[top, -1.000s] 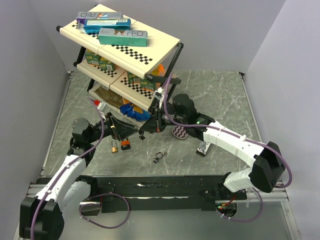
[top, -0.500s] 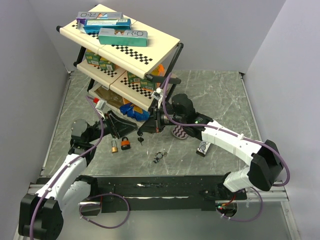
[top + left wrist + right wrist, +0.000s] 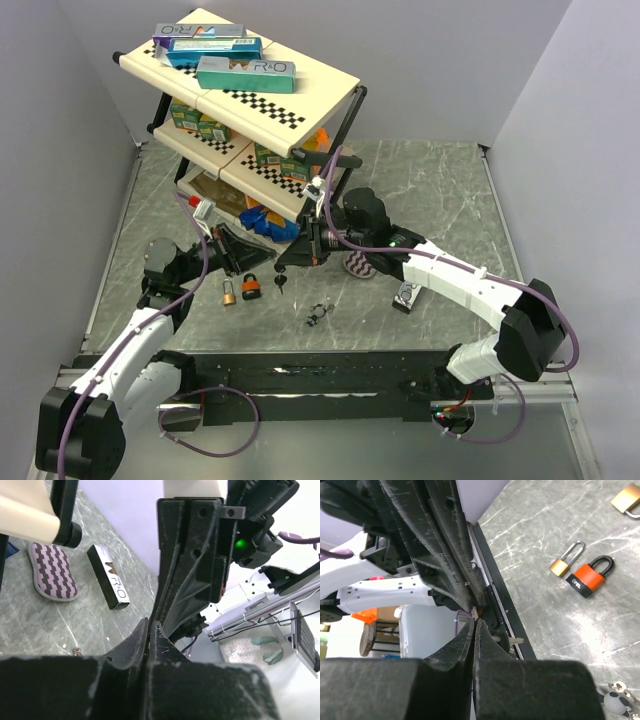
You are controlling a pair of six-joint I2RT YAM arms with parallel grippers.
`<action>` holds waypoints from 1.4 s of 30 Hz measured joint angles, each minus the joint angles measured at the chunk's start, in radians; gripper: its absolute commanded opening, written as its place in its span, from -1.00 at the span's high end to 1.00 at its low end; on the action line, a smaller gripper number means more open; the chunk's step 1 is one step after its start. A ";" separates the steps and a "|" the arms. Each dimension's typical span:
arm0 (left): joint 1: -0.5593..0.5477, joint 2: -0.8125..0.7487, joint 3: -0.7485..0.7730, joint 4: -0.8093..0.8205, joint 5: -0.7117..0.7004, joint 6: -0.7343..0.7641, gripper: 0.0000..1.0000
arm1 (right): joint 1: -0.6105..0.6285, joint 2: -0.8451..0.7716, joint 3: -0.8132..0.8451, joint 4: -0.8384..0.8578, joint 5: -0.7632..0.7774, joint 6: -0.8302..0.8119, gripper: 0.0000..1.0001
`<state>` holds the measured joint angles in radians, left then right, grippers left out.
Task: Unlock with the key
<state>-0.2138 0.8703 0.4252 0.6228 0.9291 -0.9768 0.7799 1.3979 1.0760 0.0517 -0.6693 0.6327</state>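
My two grippers meet tip to tip over the marble table in front of the shelf. The left gripper [image 3: 267,262] [image 3: 149,624] is shut, its jaws pressed together. Facing it, the right gripper [image 3: 284,266] [image 3: 474,622] is shut too. A small black-headed key [image 3: 280,283] [image 3: 516,640] shows just below the two tips; I cannot tell whether either gripper holds it. An orange padlock [image 3: 251,287] [image 3: 587,577] and a brass padlock [image 3: 229,294] [image 3: 562,565] lie on the table just left of the key.
A three-tier shelf rack [image 3: 240,90] with boxes stands at the back left, close behind the grippers. A small key ring [image 3: 318,313] lies nearer the front. A purple striped pad [image 3: 358,266] [image 3: 52,572] and a dark box [image 3: 404,297] [image 3: 109,577] lie under the right arm.
The left gripper has gone from wide open to shut at the right gripper's tip. The key now sits slightly lower in the top view. The right arm has barely moved.
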 measured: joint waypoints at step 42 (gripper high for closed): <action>-0.006 0.011 0.002 -0.016 -0.001 0.014 0.98 | 0.028 0.050 0.024 -0.068 -0.015 -0.081 0.23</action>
<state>-0.2195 0.8814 0.4267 0.6064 0.9283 -0.9630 0.8082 1.4483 1.0996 -0.0162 -0.6846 0.5514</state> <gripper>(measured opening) 0.026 0.386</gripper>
